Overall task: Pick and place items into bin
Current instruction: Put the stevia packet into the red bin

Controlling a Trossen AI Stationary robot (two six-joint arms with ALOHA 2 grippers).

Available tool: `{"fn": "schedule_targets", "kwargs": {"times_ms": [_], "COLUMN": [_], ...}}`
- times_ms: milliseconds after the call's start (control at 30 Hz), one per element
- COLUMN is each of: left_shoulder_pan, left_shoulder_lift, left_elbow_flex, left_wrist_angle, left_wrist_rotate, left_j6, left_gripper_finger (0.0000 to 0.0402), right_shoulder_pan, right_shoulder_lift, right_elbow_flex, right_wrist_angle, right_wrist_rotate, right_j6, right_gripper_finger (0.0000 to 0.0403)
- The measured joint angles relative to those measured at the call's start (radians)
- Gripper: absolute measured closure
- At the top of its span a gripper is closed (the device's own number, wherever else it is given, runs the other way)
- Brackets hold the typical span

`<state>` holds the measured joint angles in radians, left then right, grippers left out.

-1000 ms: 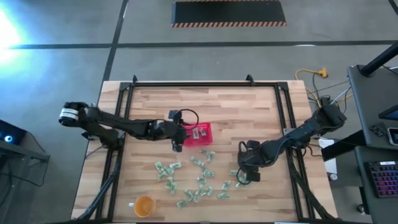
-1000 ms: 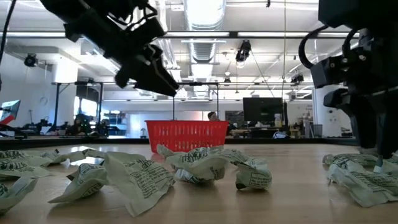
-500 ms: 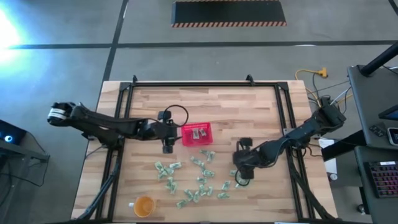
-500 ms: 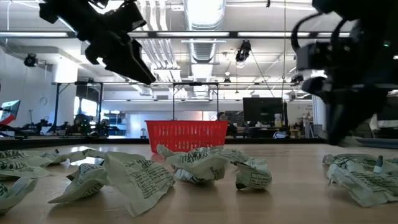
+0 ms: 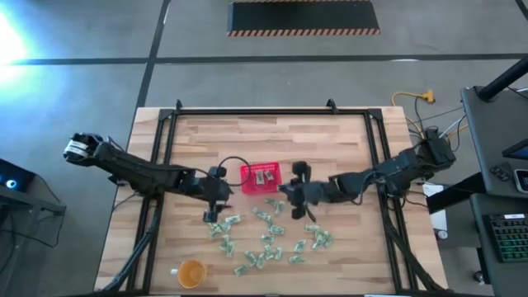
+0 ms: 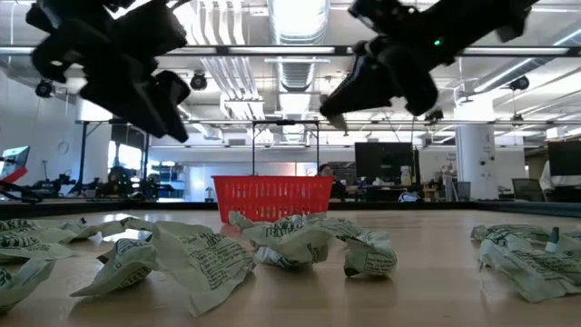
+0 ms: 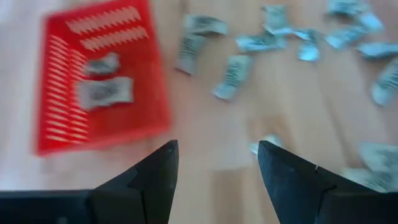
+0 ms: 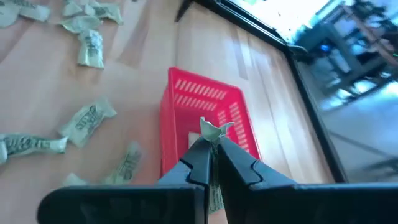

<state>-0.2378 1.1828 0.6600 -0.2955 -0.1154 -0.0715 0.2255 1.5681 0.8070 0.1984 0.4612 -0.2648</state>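
Observation:
The red basket (image 5: 261,177) stands mid-table with two packets (image 7: 102,92) lying in it. Many pale green and white packets (image 5: 262,235) lie scattered on the wood nearer the front edge. My left gripper (image 5: 216,195) hangs open and empty just left of the basket, above the bare wood; its wrist view (image 7: 214,146) shows the gap between its fingers. My right gripper (image 5: 295,195) is just right of the basket and raised, shut on one packet (image 8: 213,129). The basket also shows in the right wrist view (image 8: 205,115). My right gripper pinches a packet between its two fingers; only a crinkled end (image 8: 214,128) sticks out past the fingertips. The packet is lifted clear of the table, beside the basket's near right corner. The fingers hide the rest of it.
A round orange cup (image 5: 190,272) stands near the front left. Black frame rails (image 5: 157,165) run along the table's left, right and far sides. In the low view, packets (image 6: 191,259) lie in front of the basket (image 6: 272,198).
My left gripper has drawn back from over the basket toward the table's left and near edge. My right gripper has risen from the packets at the right and gone left and toward the far edge, up to the basket, carrying a packet.

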Motion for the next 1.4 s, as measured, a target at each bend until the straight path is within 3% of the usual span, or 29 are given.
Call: {"fn": "schedule_targets", "kwargs": {"times_ms": [333,600,1067,1200,1400], "left_shoulder_pan": [-0.079,-0.097,-0.099,-0.100,-0.098], "left_shoulder_lift": [0.104,0.208,0.321,0.335,0.314], "left_elbow_flex": [-0.035,-0.025,-0.022,-0.019,-0.023], "left_wrist_angle": [0.069,0.115,0.147,0.147,0.130], "left_wrist_rotate": [0.074,0.124,0.087,0.057,0.039], "left_j6": [-0.158,-0.211,-0.214,-0.207,-0.165], "left_gripper_finger": [0.0198,0.0198,0.0202,0.0242,0.0375], "right_shoulder_pan": [-0.207,-0.242,-0.244,-0.236,-0.190], "right_shoulder_lift": [0.123,0.180,0.150,0.126,0.066], "right_elbow_flex": [0.011,0.054,0.057,0.056,0.057], "right_wrist_angle": [0.159,0.153,0.122,0.068,-0.128], "right_wrist_rotate": [-0.302,-0.343,-0.331,-0.331,-0.334], "right_j6": [-0.012,-0.056,-0.084,-0.087,-0.059], "right_gripper_finger": [0.0390,0.0383,0.0265,0.0256,0.0260]}}
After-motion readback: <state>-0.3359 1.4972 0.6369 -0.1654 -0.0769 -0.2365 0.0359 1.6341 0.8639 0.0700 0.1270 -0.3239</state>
